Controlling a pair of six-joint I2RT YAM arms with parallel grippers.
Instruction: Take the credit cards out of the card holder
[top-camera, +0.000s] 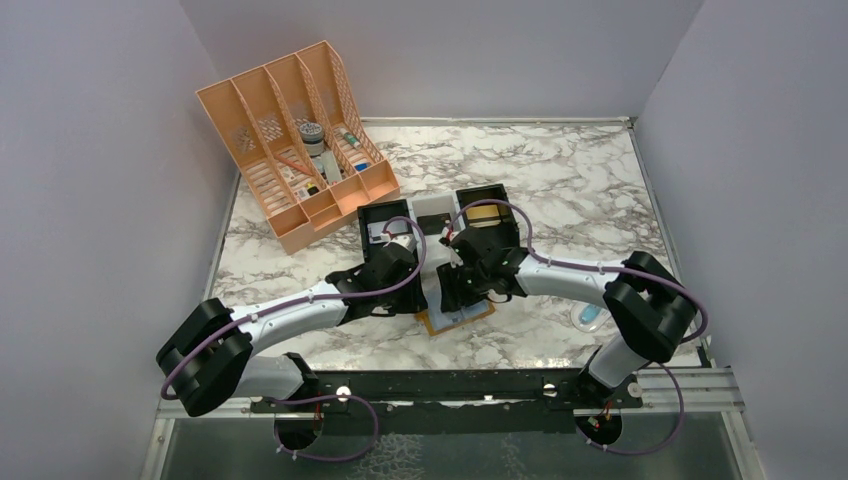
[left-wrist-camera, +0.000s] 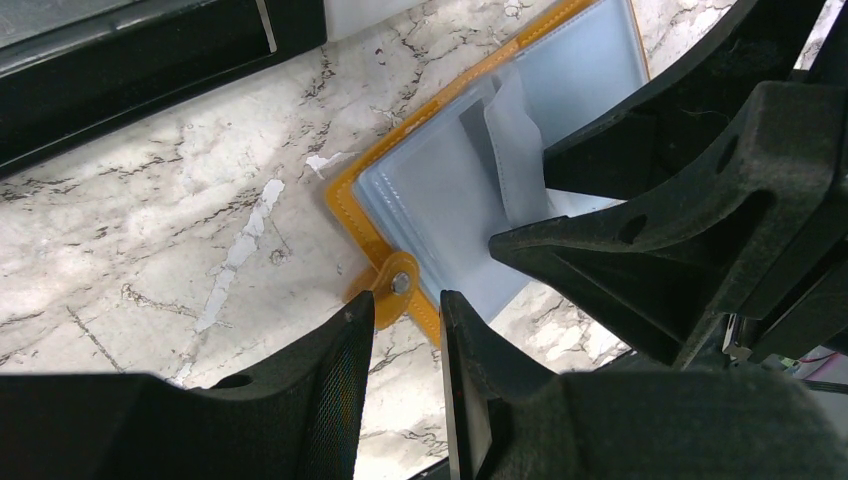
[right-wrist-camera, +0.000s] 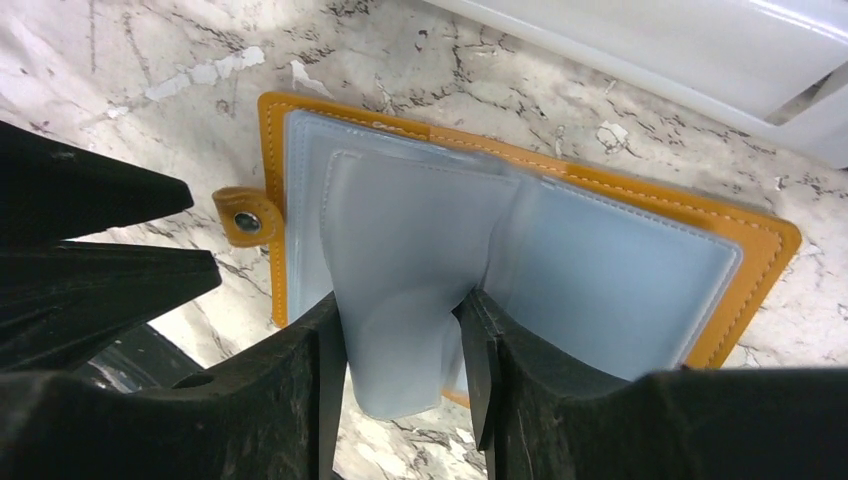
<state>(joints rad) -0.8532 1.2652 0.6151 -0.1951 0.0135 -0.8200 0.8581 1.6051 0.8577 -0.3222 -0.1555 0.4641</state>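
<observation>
A marble-patterned surface (top-camera: 560, 170) fills the overhead view, with two robot arms reaching in from the bottom and meeting at the centre. Under their tips lies the card holder (top-camera: 462, 320), a small mustard-tan wallet. It is open flat like a book, just below the middle of the frame.

In the right wrist view, the card holder (right-wrist-camera: 620, 270) stretches across the middle with its pale blue-grey inner panels facing up. The right fingers (right-wrist-camera: 325, 370) rise from the bottom edge. They are clamped on a pale sheet (right-wrist-camera: 400, 280), one finger against each side edge. The sheet lifts off the left panel and bows towards the camera. I cannot tell whether it is a credit card or one of the holder's own sleeves.

In the left wrist view, the left fingers (left-wrist-camera: 350, 370) come up from the bottom with a narrow gap between them. The holder's snap tab (left-wrist-camera: 397, 287) sits right at the mouth of that gap. I cannot tell whether they are pinching it or only resting beside it.

Overhead, two black bins (top-camera: 375, 220) stand with a white bin between them just above the arms. An orange file organizer (top-camera: 300, 140) sits in the upper left. A clear-blue packet (top-camera: 590, 317) lies at the right, beside the right arm.
</observation>
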